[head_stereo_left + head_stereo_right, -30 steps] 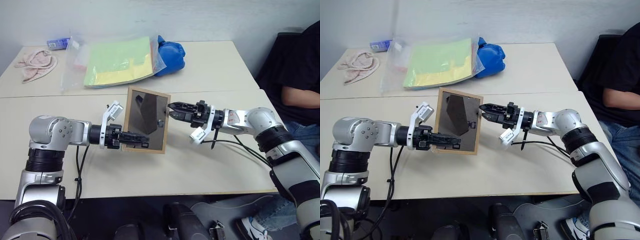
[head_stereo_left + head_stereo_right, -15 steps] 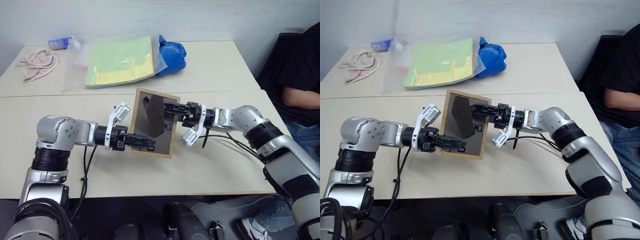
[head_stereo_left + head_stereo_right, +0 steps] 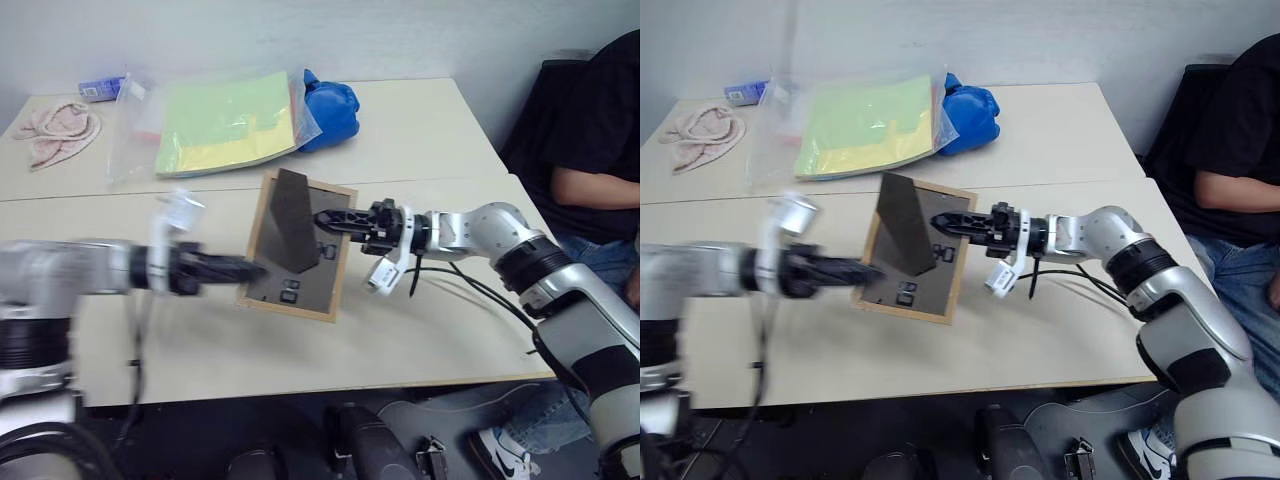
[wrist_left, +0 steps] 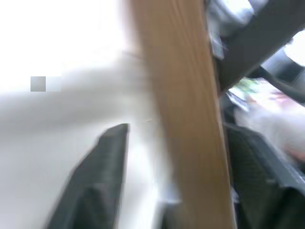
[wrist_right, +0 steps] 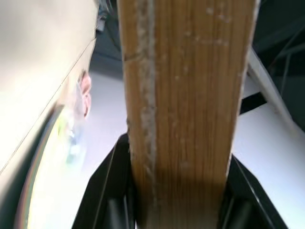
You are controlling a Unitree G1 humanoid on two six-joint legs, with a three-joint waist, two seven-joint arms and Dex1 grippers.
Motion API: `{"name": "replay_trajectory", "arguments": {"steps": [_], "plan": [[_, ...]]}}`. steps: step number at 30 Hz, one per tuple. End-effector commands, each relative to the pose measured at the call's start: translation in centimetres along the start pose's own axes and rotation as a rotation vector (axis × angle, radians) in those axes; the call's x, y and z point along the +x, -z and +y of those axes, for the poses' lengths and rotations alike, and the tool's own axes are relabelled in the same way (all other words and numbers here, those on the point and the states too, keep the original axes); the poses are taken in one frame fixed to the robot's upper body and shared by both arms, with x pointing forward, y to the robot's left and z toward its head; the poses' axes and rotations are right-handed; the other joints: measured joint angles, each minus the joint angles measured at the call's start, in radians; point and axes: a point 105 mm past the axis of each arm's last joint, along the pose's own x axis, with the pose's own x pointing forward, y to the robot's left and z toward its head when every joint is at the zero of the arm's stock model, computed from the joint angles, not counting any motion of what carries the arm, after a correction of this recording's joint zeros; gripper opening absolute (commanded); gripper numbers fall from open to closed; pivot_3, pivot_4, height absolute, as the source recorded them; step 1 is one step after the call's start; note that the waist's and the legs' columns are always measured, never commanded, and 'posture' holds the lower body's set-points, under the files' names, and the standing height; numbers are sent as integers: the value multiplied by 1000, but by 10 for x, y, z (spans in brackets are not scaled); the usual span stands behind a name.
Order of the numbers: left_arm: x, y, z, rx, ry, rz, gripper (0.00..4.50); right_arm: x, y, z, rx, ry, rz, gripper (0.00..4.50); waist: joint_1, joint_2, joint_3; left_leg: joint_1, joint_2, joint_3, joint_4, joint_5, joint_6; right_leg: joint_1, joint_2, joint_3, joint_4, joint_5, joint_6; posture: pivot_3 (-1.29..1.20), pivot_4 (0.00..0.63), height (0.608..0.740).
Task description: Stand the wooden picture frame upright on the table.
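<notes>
The wooden picture frame (image 3: pixel 300 268) is tilted over the cream table (image 3: pixel 440 330) with its dark grey back panel and raised stand (image 3: pixel 290 210) facing me. My right gripper (image 3: pixel 325 218) reaches in from the right and is shut on the frame's right edge; in the right wrist view the wooden edge (image 5: pixel 186 95) sits tight between its two fingers. My left gripper (image 3: pixel 250 268) is blurred at the frame's left edge and stands open. In the left wrist view the light-wood edge (image 4: pixel 186 119) passes between its fingers (image 4: pixel 95 186) with a gap beside it.
A green-yellow folder in clear plastic (image 3: pixel 225 120), a blue bundle (image 3: pixel 328 100), a pink cloth (image 3: pixel 55 130) and a small blue packet (image 3: pixel 98 88) lie at the back. A seated person (image 3: pixel 590 130) is at the right. Cables (image 3: pixel 460 285) trail under my right arm.
My left gripper has opened but is still at the frame's left edge. My right gripper has closed on the frame's right edge and now holds it alone.
</notes>
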Motion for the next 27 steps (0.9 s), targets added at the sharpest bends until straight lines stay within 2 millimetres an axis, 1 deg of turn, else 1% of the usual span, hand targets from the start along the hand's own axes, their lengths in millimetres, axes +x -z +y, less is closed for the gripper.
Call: {"name": "replay_trajectory", "arguments": {"steps": [1, 3, 4, 5, 6, 7, 8, 9, 10, 11, 12, 14, 15, 16, 19, 21, 24, 25, 27], "plan": [[-33, 1, -45, 190, 54, -54, 4433, 7, 4, -9, 98, 51, 8, 1275, -5, 0, 0, -2, 0, 0, 0, 0, 0, -2, 0, 1, -1, 0, 0, 0, 150, 740], [-34, 15, -54, 273, 32, -14, 4500, 5, 6, -6, 191, 50, 38, 1275, -4, 0, 0, -3, -1, -1, 0, 0, 1, -2, 0, 2, -1, 0, 0, 0, 150, 740], [-28, 26, -56, 320, 22, 12, 4500, 6, 7, -3, 313, 60, 70, 1275, -3, -1, 0, -3, -1, -1, 0, 0, 1, -3, 0, 1, -1, 0, 0, 0, 150, 740], [-21, 35, -58, 354, 18, 16, 4500, 7, 8, 6, 460, 57, 110, 1275, -3, -1, -1, -4, -1, -1, 1, 0, 1, -3, 0, 1, -1, 0, 0, 0, 150, 740], [-16, 41, -59, 378, 15, 13, 4500, 8, 7, 11, 562, 59, 130, 1275, -2, -2, 0, -2, -1, -2, 0, 0, 1, -1, 0, 1, -1, 0, 1, 0, 150, 740], [-9, 45, -58, 416, -5, -4, 4500, 15, 8, 20, 678, 58, 205, 1274, -2, -3, -1, 2, -1, -2, 1, 0, 1, 2, 0, 1, -1, 0, 1, 0, 150, 740], [-4, 46, -52, 451, -52, -28, 4500, 20, 14, 31, 876, 47, 303, 1274, 0, -5, -1, 2, -1, -2, 1, 0, 1, 3, 0, 1, -1, 1, 1, 0, 150, 740], [0, 46, -47, 478, -88, -49, 4500, 22, 11, 38, 1113, 41, 324, 1274, 2, -6, -1, 3, -1, -4, 1, 0, 1, 5, 1, 1, -2, 1, 1, 0, 150, 740], [2, 46, -44, 496, -111, -64, 4500, 23, 5, 40, 1302, 37, 284, 1274, 6, -5, -1, 9, 1, -8, 1, 0, 1, 14, 2, -2, -4, 1, 1, 0, 150, 740], [3, 45, -42, 512, -127, -78, 4500, 24, 1, 38, 1472, 40, 246, 1274, 14, -4, 0, 11, 1, -12, 1, 0, 2, 18, 2, -3, -6, 1, 1, 0, 150, 740], [4, 45, -42, 524, -133, -87, 4500, 24, -2, 35, 1582, 39, 205, 1274, 18, -3, 1, 9, 1, -13, 1, 0, 2, 18, 1, -4, -6, 2, 3, 0, 150, 740], [6, 42, -37, 534, -162, -123, 4500, 25, -8, 32, 1962, 75, 145, 1274, 28, -2, 1, 8, 1, -14, 1, -1, 4, 17, 0, -5, -7, 2, 3, 0, 150, 740], [6, 41, -36, 542, -173, -131, 4500, 25, -14, 33, 2109, 58, 122, 1274, 29, -2, 1, 7, 1, -14, 1, -1, 4, 17, -1, -7, -7, 2, 3, 0, 150, 740], [6, 40, -34, 546, -182, -135, 4500, 25, -18, 33, 2195, 47, 105, 1274, 30, -2, 1, 7, 1, -15, 1, -1, 4, 17, -1, -8, -7, 2, 3, 0, 150, 740], [5, 39, -28, 562, -201, -125, 4500, 22, -27, 43, 2329, 14, 139, 1274, 31, -2, 1, 6, 1, -17, 0, -1, 4, 17, -1, -9, -9, 2, 2, 0, 150, 740], [5, 36, -26, 572, -206, -123, 4500, 18, -37, 58, 2387, -45, 205, 1274, 32, -2, 1, 5, 1, -18, 0, -1, 4, 17, -1, -9, -10, 1, 2, 0, 150, 740], [6, 32, -24, 577, -202, -126, 4500, 14, -44, 68, 2397, -64, 245, 1274, 32, -2, 1, 4, 0, -17, 0, -1, 4, 16, -2, -9, -10, 2, 2, 0, 150, 740], [7, 31, -23, 579, -200, -127, 4500, 14, -47, 71, 2357, -75, 255, 1274, 31, -2, 1, 4, 0, -17, 0, -1, 4, 16, -2, -9, -10, 2, 2, 0, 150, 740], [9, 30, -22, 583, -192, -128, 4500, 12, -52, 76, 2351, -97, 273, 1274, 32, -2, 1, 5, 0, -18, 0, -1, 4, 17, -2, -9, -10, 2, 2, 0, 150, 740]]}}
